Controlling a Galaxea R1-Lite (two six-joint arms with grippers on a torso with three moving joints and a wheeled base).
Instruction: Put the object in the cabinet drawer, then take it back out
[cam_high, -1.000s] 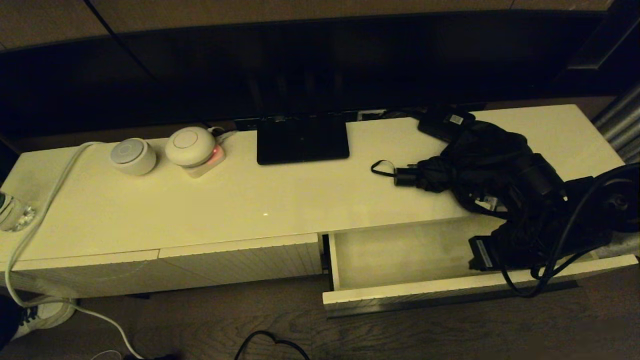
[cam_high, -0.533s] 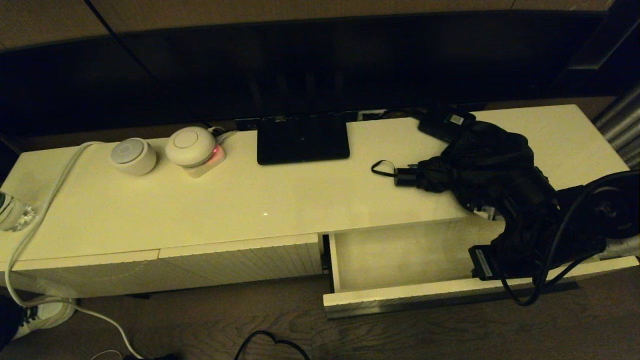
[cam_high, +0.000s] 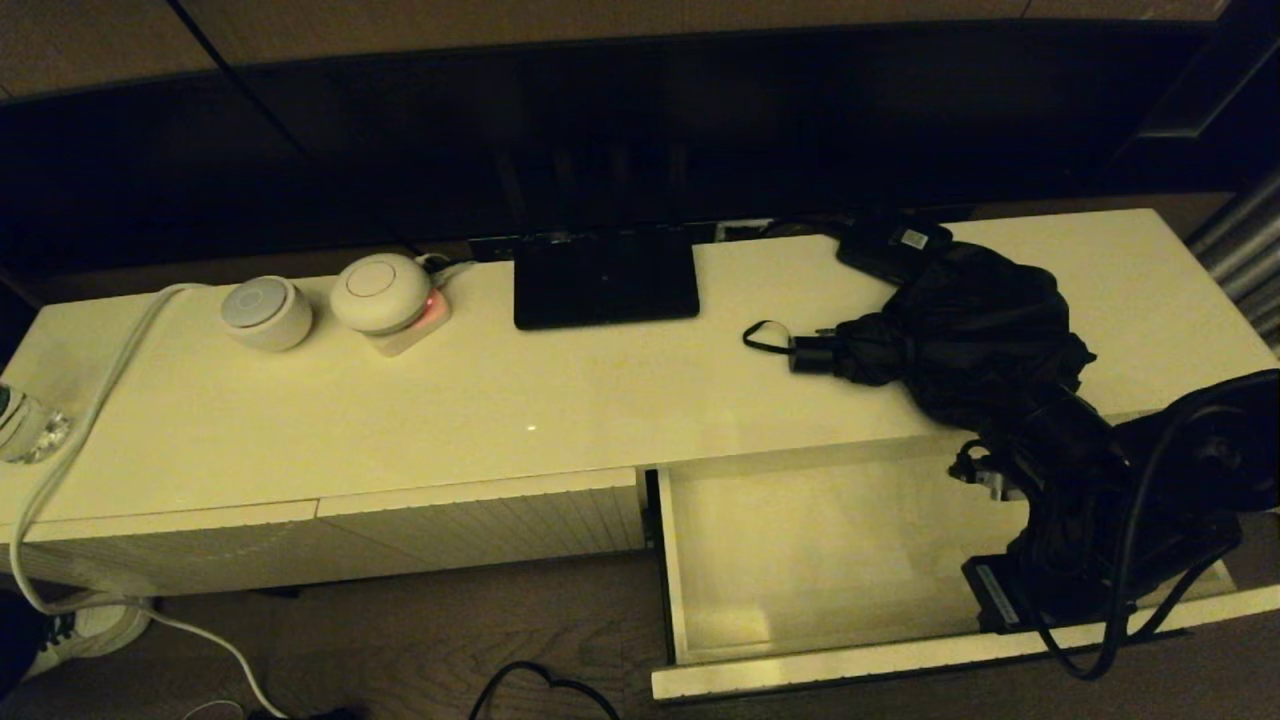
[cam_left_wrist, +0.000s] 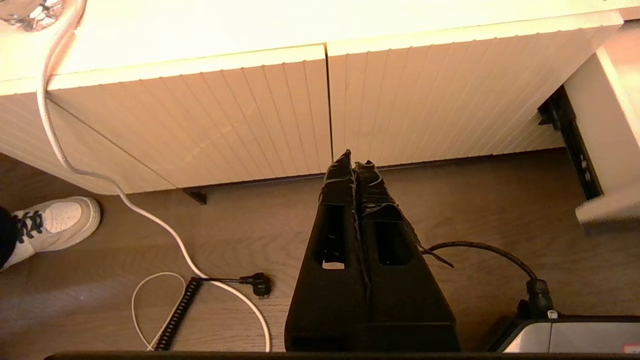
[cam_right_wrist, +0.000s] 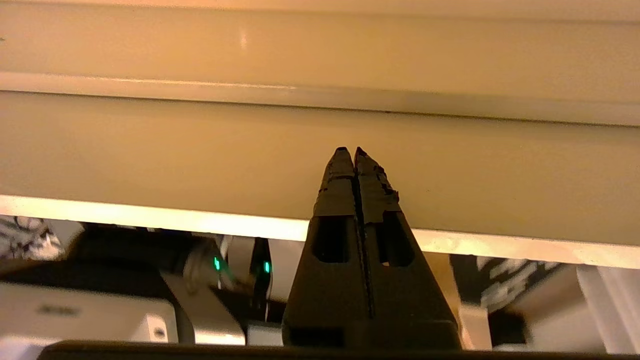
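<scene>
The black compact umbrella (cam_high: 970, 330) lies on the cabinet top at the right, its short handle (cam_high: 812, 355) and wrist loop (cam_high: 760, 335) pointing left. Below it the cream drawer (cam_high: 850, 675) stands pulled far out, its pale interior (cam_high: 820, 540) holding nothing. My right arm (cam_high: 1100, 520) reaches over the drawer's right end. The right gripper (cam_right_wrist: 350, 151) is shut with nothing in it, its tips over the drawer's inside just behind the front rim (cam_right_wrist: 150, 217). My left gripper (cam_left_wrist: 354, 156) is shut and parked low before the ribbed panels (cam_left_wrist: 200, 115).
On the cabinet top stand a flat black stand (cam_high: 605, 275), a small black box with a white label (cam_high: 890, 245), two round white devices (cam_high: 265, 312) and a white cable (cam_high: 90, 400). A shoe (cam_left_wrist: 55, 220) and loose cables (cam_left_wrist: 220, 282) lie on the floor.
The drawer has slid much farther out toward me. My right arm has drawn back with it and overlaps less of the umbrella. The umbrella has stayed in place.
</scene>
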